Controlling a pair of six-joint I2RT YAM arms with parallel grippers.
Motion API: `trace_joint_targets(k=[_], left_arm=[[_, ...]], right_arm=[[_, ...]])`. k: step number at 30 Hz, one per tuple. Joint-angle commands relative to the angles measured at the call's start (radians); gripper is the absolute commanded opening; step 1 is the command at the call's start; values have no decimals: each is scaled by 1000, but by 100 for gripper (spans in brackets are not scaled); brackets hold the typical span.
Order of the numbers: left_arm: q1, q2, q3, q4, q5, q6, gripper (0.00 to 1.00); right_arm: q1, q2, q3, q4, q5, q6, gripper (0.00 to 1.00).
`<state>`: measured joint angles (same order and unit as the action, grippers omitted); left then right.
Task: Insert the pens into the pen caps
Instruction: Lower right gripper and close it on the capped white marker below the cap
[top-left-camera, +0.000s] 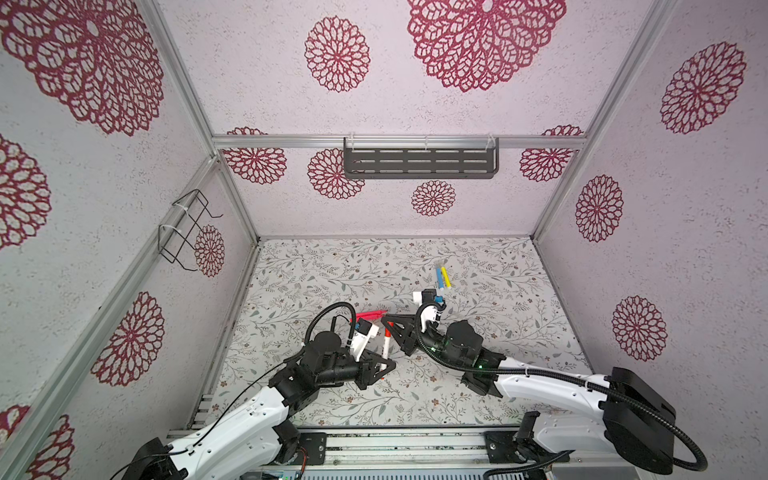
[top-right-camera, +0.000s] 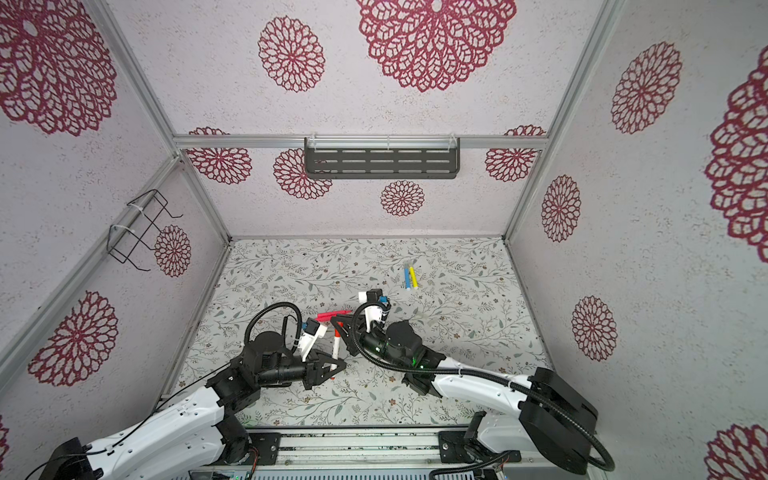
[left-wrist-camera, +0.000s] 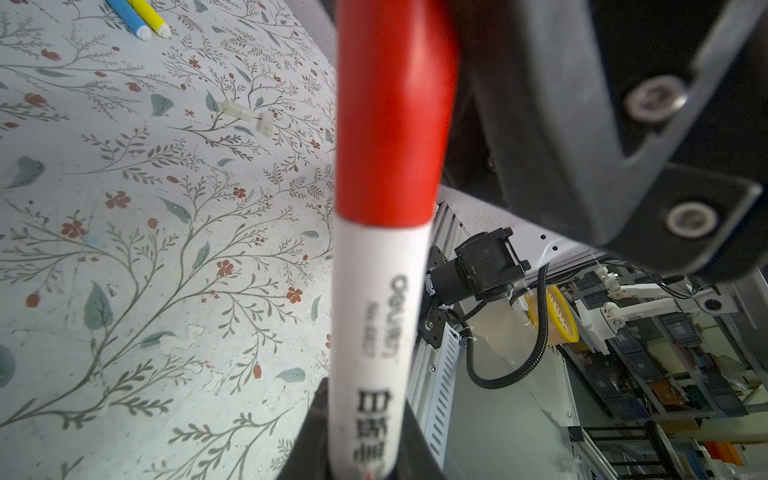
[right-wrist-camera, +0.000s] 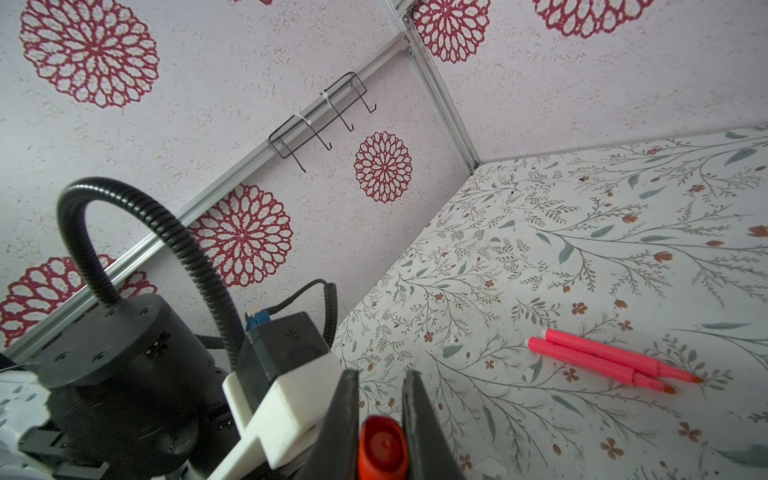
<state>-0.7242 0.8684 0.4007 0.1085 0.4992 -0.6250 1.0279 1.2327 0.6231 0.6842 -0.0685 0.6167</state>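
Underfoot, a desk (top-left-camera: 498, 340) papered in a pale print of grey-green sprigs and small rust-red flowers, scuffed white in patches in the left wrist view. On the left, far and right sides, pale speckled walls (top-left-camera: 685, 249) stamped with crimson lace rosettes, framed by aluminium rails (top-left-camera: 399, 142). High on the far wall, a dark slotted shelf (top-left-camera: 419, 163) tied to the cross rail. On the left wall, a black wire rack (top-left-camera: 185, 228) with hooks, tied likewise. Near the middle of the desk, the left gripper (top-left-camera: 383, 362), jaws clamped on the near end of the white pen (left-wrist-camera: 374, 311). On the pen's far end, the red cap (right-wrist-camera: 381, 449), seated against the white barrel. Over that cap, the right gripper (right-wrist-camera: 381, 374), jaws close against either side of it, touching as far as the right wrist view shows. Just beyond the left gripper, flat on the print, two pink pens (right-wrist-camera: 602, 361) touching side by side, tips toward the right. Farther off and right of centre, the blue pen (top-left-camera: 439, 279) and the yellow pen (top-left-camera: 446, 277) side by side, blue on the left. Nearer than that pair, on bare print, two clear caps (left-wrist-camera: 232, 110) close together, seen sharply only in the left wrist view.
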Motion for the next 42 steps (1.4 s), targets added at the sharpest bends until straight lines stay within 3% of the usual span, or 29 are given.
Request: trace_joint_targets(k=[1, 4, 7, 15, 20, 33, 39, 42], left_arm=[[91, 35, 52, 277, -201, -65, 0], [53, 91, 52, 277, -177, -51, 0], [4, 108, 45, 278, -192, -23, 0], [-53, 109, 51, 307, -215, -7, 0], [-74, 89, 60, 274, -246, 7, 0], [-90, 107, 70, 275, -255, 22, 0], [-98, 113, 79, 279, -252, 21, 0], [-98, 113, 81, 277, -255, 20, 0]], right_arm=[[24, -106, -50, -303, -270, -32, 37], [-95, -274, -23, -309, -331, -26, 49], [-146, -368, 41, -378, -326, -61, 57], [-157, -212, 239, -608, -257, -166, 57], [-156, -105, 292, -604, -303, -181, 54], [-156, -27, 324, -563, -348, -190, 43], [-146, 10, 322, -535, -361, -178, 33], [-142, 10, 316, -533, -352, -177, 20]])
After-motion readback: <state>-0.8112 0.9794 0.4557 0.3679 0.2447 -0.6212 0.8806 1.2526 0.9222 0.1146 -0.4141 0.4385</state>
